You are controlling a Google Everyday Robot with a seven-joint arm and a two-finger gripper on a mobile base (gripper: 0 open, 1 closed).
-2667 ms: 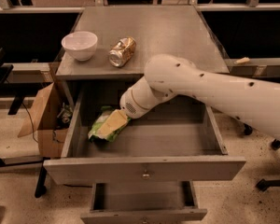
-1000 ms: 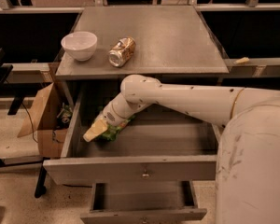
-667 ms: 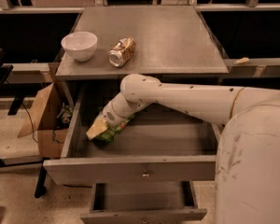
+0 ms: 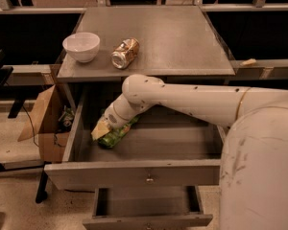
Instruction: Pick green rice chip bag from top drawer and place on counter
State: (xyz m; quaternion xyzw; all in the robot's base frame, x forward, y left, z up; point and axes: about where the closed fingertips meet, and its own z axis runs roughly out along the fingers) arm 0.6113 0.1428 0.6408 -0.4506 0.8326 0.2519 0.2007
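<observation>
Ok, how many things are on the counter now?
2: a white bowl at the front left of the counter, and a gold can lying right of it. None seems hidden. The gripper is in the top drawer, at the green rice chip bag.

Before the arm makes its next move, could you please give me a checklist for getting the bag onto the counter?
1. Top drawer open: ok.
2. Gripper at the bag, in the drawer's left part: ok.
3. Firm hold on the bag: cannot tell.
4. Bag lifted off the drawer floor: not ok, it seems to lie there.
5. Bare counter to set it on, right of the can and bowl: ok.
</observation>
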